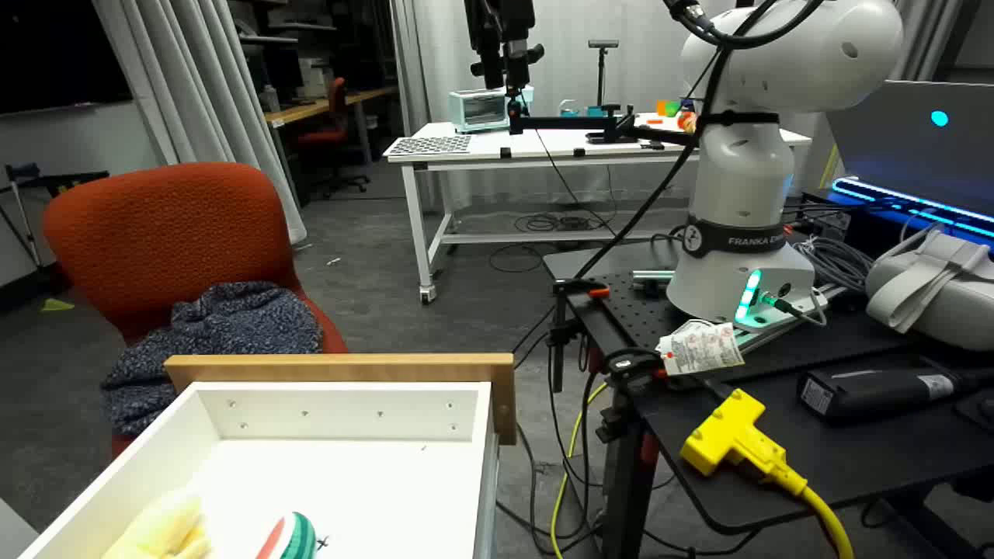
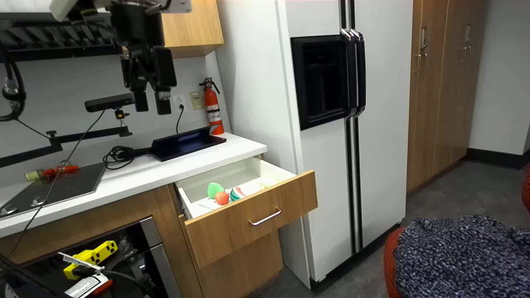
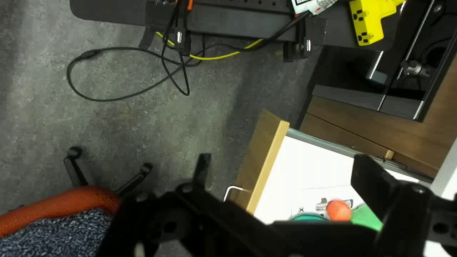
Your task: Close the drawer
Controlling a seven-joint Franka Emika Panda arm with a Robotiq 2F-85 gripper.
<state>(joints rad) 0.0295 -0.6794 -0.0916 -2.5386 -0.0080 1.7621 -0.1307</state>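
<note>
Currently, my claw (image 2: 152, 106) hangs wide and empty, higher than the drawer (image 2: 242, 229), which juts out below the counter (image 2: 145, 174); I judge the push must run inward, square to its front.

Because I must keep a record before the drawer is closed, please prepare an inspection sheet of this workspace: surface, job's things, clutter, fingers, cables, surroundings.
Surface: white countertop, bearing a dark panel-like object and a coiled black cable.
Job's things: drawer, pulled open.
Clutter: in the drawer, a green item, a red-orange item, a striped item and a yellow item.
Fingers: apart, raised, clear of the drawer; held object: nothing seen.
Cables: black cable looped on the floor; yellow cable joined to the yellow splitter.
Surroundings: refrigerator beside the drawer; red fire extinguisher; orange chair with a dark cloth on it.
</note>
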